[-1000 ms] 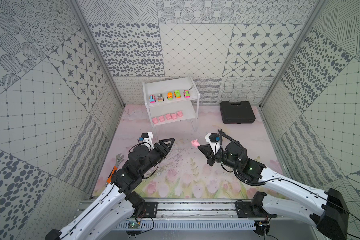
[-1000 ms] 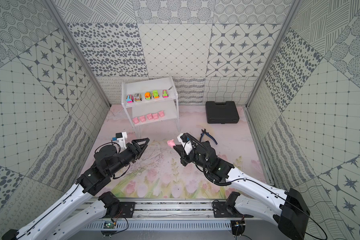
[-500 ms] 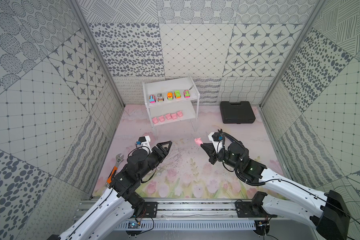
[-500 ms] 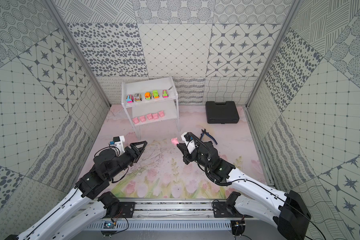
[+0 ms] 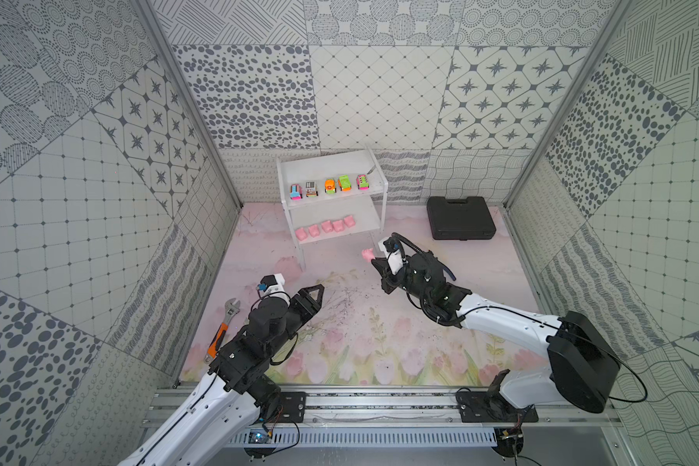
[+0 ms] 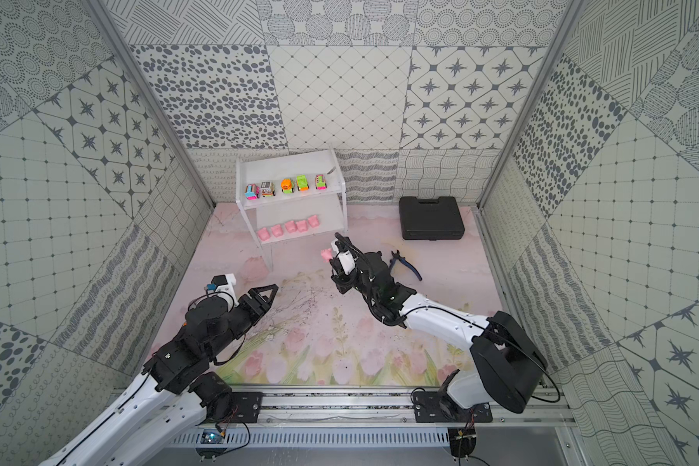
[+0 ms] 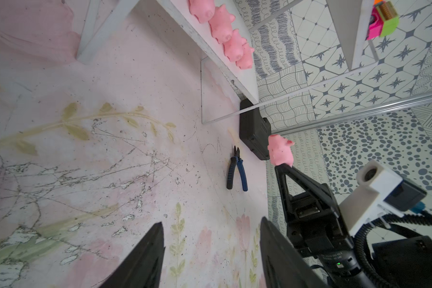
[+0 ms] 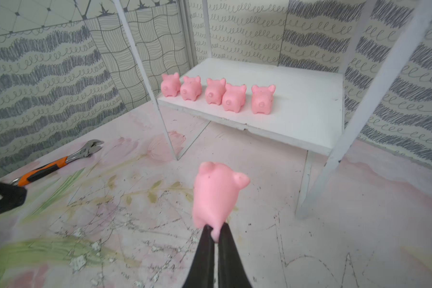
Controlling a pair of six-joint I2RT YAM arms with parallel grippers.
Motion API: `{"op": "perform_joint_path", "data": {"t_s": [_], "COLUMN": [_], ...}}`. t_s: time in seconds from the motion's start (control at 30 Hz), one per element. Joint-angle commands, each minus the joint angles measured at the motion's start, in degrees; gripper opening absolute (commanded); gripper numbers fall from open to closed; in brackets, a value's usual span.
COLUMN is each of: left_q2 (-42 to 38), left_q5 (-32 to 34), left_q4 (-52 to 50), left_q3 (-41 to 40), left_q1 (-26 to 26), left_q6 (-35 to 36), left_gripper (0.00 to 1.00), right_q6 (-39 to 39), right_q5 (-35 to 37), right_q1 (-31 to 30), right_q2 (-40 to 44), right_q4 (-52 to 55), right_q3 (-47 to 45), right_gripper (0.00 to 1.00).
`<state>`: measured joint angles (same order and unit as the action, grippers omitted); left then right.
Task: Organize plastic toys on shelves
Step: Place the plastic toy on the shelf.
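Pinching a pig tight in my right gripper, near the shelf, five pigs on its low board, my left gripper spread apart, empty

A black case lay shut and flat on the flowered mat by the back wall, off to my right. Blue-handled pliers lay near it, handles slightly apart. An orange-handled wrench lay beside the left wall, well apart from both.
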<state>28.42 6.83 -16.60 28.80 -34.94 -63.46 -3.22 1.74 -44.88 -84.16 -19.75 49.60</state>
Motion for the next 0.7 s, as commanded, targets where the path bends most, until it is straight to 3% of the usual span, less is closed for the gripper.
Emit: {"op": "perform_joint_path", "data": {"t_s": [0.0, 0.3, 0.67], "left_q2": [-1.7, -5.3, -7.8], "left_q5": [4.4, 7.9, 8.3], "left_q4": [-3.8, -8.7, -14.1], "left_q3": [0.6, 3.2, 4.8], "left_q1": [0.4, 0.7, 0.8], "left_q6": [6.9, 13.1, 15.3], "left_gripper": [0.65, 0.67, 0.70], "right_q6": [-0.3, -1.3, -2.1], "right_q5": [5.7, 14.4, 17.0], "right_q1": [0.4, 0.6, 1.8], "right_q2": [-3.7, -13.9, -21.9], "right_q4": [-7.2, -15.0, -18.4], "right_q3": [3.5, 9.6, 16.0], "right_gripper": [0.00, 0.00, 0.00]}}
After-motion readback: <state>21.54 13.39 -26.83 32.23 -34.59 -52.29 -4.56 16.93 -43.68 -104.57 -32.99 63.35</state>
